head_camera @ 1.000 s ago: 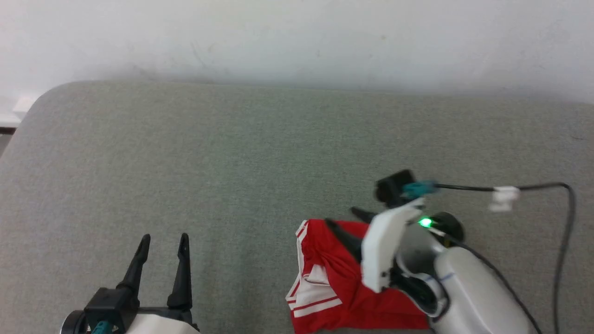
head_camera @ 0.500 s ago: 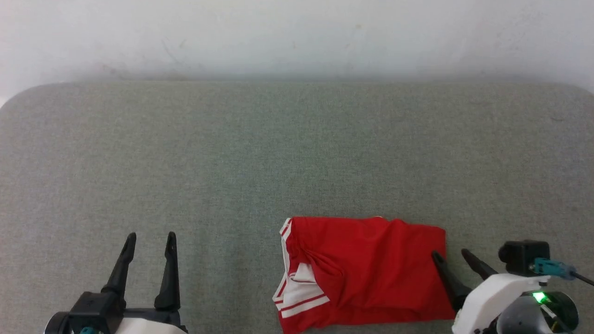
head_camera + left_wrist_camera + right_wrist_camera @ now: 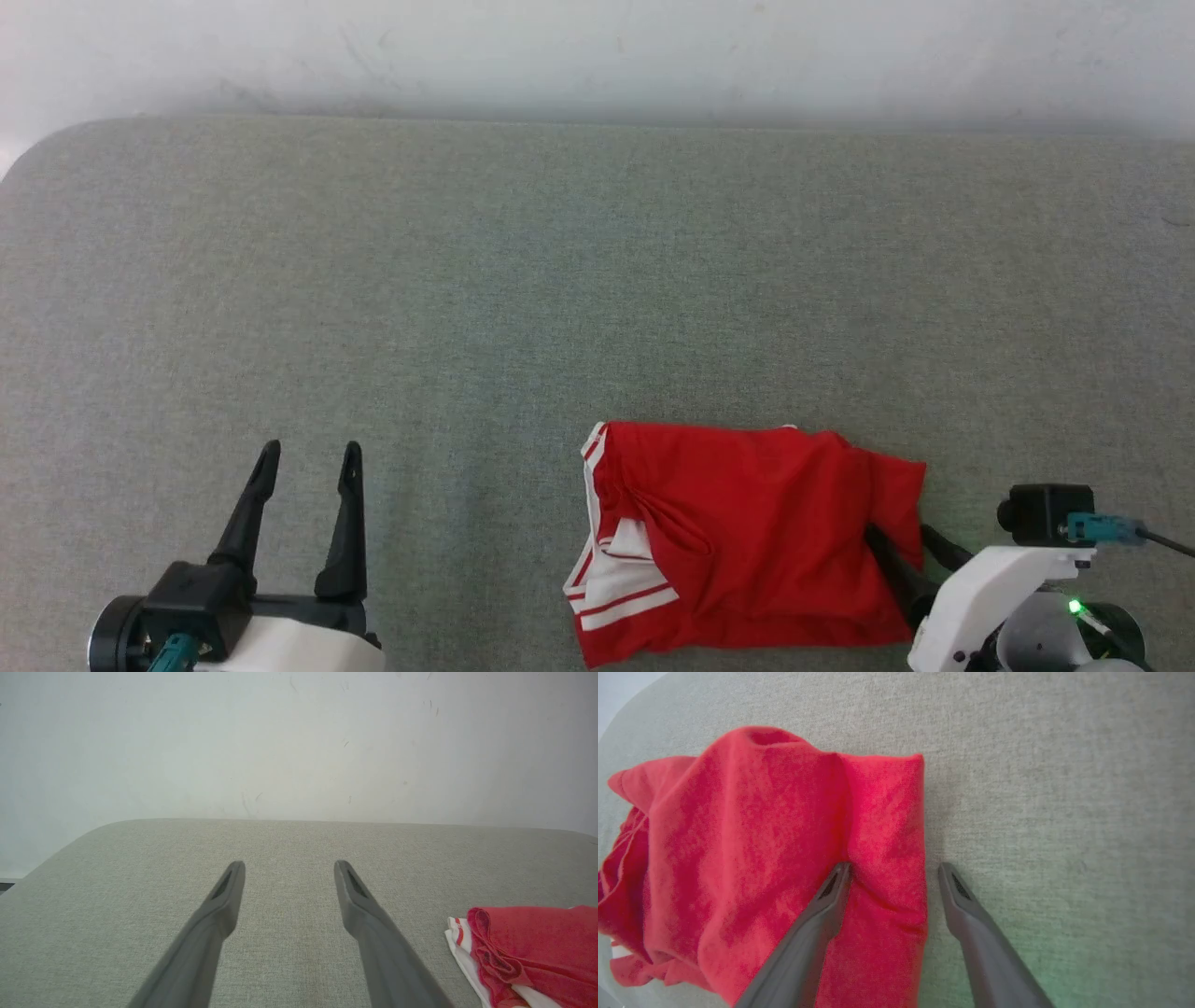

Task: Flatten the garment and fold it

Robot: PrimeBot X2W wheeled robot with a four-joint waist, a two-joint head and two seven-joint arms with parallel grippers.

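One shirt, red, folded into a rough, rumpled block, lying flat on the grey-green table near its front edge and right of the middle in the head view. White cloth with thin red stripes showing at the left end: a narrow strip up the left edge and a wider band poking out at the lower left corner. Top layer creased, with a soft ridge running down the right part and the right edge slightly lifted and wavy. Seen in the right wrist view as a plain red fold with a straight edge on the right; seen in the left wrist view as a red roll over a white layer at the lower right. Two grippers, two dark fingers each. Right gripper at the shirt's right edge, jaws apart and clamped on nothing, straddling that edge: one finger tip set in a crease of the red cloth, the other over bare table just beside it. Left gripper well apart from the shirt at the lower left, jaws likewise spread wide and empty, pointing across bare table toward the pale, scuffed wall. One small black camera with a teal plug on the right wrist, one green light below it.
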